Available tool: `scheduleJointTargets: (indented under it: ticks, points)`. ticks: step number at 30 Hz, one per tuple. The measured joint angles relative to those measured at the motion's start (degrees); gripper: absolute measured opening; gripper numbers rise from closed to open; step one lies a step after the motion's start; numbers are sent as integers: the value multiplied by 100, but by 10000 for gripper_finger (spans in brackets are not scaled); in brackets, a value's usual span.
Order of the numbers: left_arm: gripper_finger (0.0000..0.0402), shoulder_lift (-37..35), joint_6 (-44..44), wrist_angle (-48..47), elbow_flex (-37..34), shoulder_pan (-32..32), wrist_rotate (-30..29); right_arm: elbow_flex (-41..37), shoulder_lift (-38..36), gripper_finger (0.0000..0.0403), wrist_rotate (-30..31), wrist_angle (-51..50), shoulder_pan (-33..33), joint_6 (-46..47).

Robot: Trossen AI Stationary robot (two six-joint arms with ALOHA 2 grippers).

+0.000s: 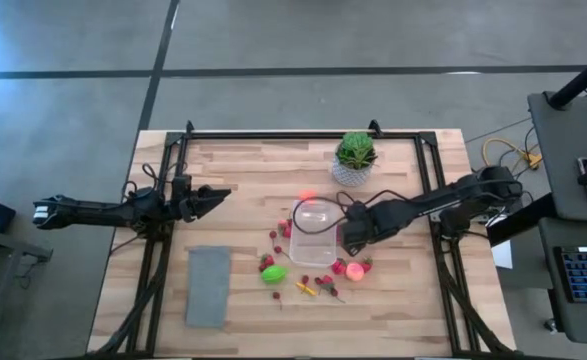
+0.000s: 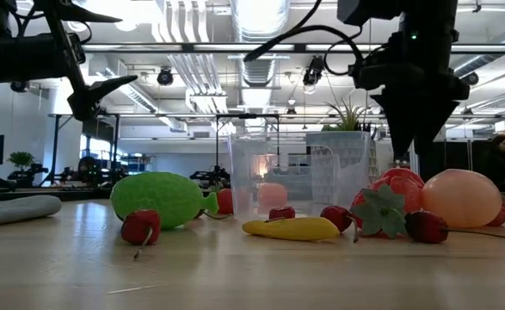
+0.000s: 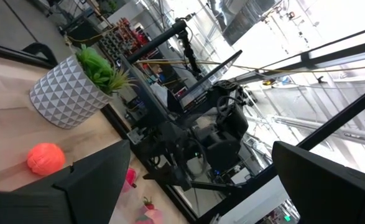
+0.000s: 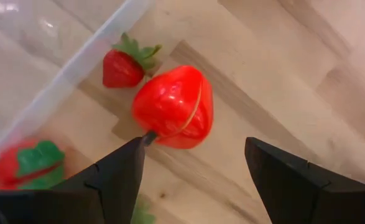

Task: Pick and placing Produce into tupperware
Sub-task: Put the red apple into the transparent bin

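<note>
Two strawberries (image 4: 125,62) by tupperware (image 1: 313,233) wall, red tomato (image 4: 175,107) before open right pincer (image 4: 194,171)

From overhead, the right pincer (image 1: 354,243) hides whatever lies under it by the tupperware (image 1: 313,232). The small red bits (image 1: 279,233) on the desk (image 1: 253,170) are cherries with stems. Through the tub wall, a pink piece (image 2: 272,195) shows only as a blur.

Wooden table (image 1: 243,170) bearing a green potted plant (image 1: 355,150) in a white patterned pot (image 3: 63,94) near the far edge, and a flat grey rectangle (image 1: 208,286) lying at front left.
</note>
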Motion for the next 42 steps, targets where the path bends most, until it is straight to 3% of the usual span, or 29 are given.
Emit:
scheduleJointTargets:
  ticks: [8, 20, 42]
  points:
    - [378, 3, 2, 0, 0, 2, -1, 31, 1, 283, 272, 31, -53, 512]
    - [378, -1, 4, -4, 0, 2, 0, -36, 498, 335, -129, 136, -76, -106]
    - [378, 17, 7, -8, -2, 0, 0, -344, 841, 329, -242, 901, -414, -1305]
